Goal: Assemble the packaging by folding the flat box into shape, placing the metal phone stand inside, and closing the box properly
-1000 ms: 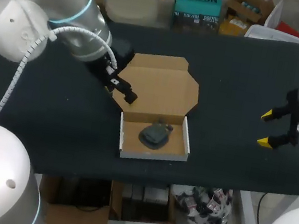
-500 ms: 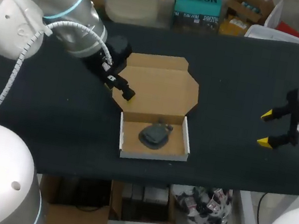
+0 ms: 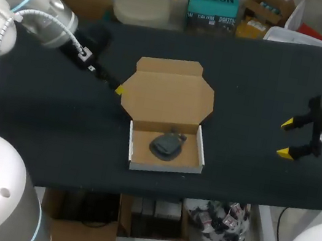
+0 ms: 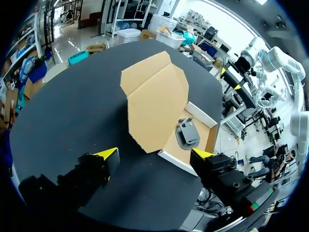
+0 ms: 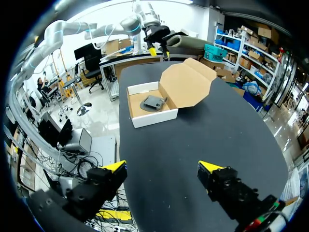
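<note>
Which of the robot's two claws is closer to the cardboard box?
The left gripper: it sits right beside the box's open lid, while the right gripper hangs far off across the table.

The left claw (image 3: 117, 88) has drawn back leftward, away from the box lid (image 3: 169, 94).

A wide black-topped table (image 3: 263, 70) carries one thing directly on its surface: an open cardboard box (image 3: 169, 106), lying a little left of the middle. Its shallow white-walled tray (image 3: 164, 167) sits toward the near edge, and the brown lid (image 3: 167, 84) tilts up behind it.
</note>
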